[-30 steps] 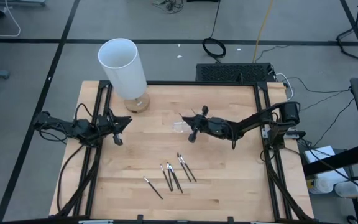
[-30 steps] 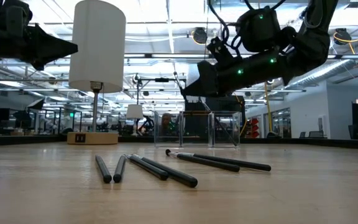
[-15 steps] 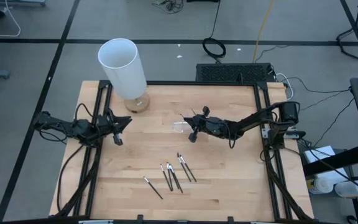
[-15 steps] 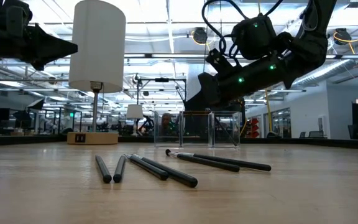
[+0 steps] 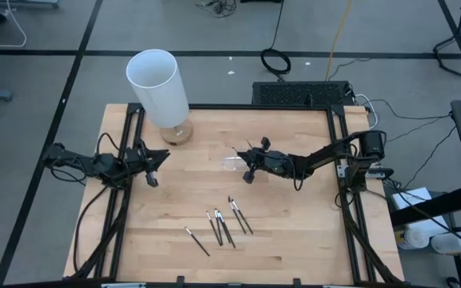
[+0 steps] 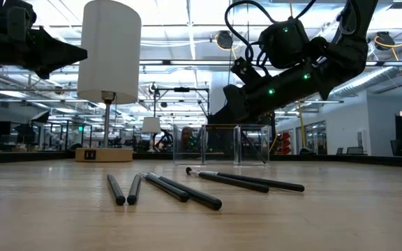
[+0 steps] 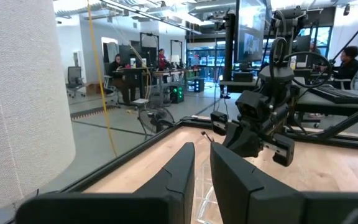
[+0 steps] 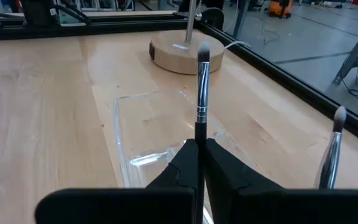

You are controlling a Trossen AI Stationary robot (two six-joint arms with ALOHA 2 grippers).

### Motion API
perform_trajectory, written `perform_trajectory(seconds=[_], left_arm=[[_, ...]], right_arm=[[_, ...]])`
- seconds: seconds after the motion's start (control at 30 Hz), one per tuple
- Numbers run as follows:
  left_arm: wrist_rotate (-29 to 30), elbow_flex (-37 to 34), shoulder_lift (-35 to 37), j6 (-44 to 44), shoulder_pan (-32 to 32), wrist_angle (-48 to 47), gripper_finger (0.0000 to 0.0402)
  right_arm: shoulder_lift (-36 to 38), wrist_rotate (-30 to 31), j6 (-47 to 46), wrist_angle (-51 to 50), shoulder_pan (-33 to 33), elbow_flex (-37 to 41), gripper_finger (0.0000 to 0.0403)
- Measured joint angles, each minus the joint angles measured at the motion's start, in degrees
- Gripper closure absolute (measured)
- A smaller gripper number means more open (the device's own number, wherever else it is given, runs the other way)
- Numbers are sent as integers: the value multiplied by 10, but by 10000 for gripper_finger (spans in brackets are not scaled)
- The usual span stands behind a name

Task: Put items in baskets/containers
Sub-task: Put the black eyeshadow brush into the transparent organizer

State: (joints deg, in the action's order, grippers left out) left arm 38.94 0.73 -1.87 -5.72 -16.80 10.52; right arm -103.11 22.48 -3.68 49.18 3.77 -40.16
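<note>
Our right gripper [image 8: 197,152] pinches a brush [image 8: 201,93] between closed fingers [image 8: 182,163], bristles forward, directly over the clear tray [image 8: 148,134] near the table's [image 5: 294,240] middle. A second brush [image 8: 332,149] stands at the edge of the right wrist view. Beyond the tray sits the lamp's wooden base [image 8: 188,56] under its white shade [image 5: 157,84]. Several brushes [image 5: 224,224] lie loose on the wood nearer the front edge, well apart from the tray. Our left gripper [image 5: 152,162], fingers nearly together and empty, waits at the table's left side.
</note>
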Motion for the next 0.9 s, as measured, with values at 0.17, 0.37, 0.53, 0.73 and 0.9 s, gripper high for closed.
perform_trajectory(seconds=[0.17,0.37,0.53,0.73,0.9], left_arm=[[0,0,0,0,0,0,341],[0,0,0,-17,0,0,341],[0,0,0,-17,0,0,341],[0,0,0,-17,0,0,341],[0,0,0,-17,0,0,341]], right_arm=[[0,0,-3,-5,0,0,384],[0,0,-6,-9,0,0,387],[0,-1,-19,-8,0,0,376],[0,-1,-19,-4,0,0,361],[0,-1,-19,-2,0,0,350]])
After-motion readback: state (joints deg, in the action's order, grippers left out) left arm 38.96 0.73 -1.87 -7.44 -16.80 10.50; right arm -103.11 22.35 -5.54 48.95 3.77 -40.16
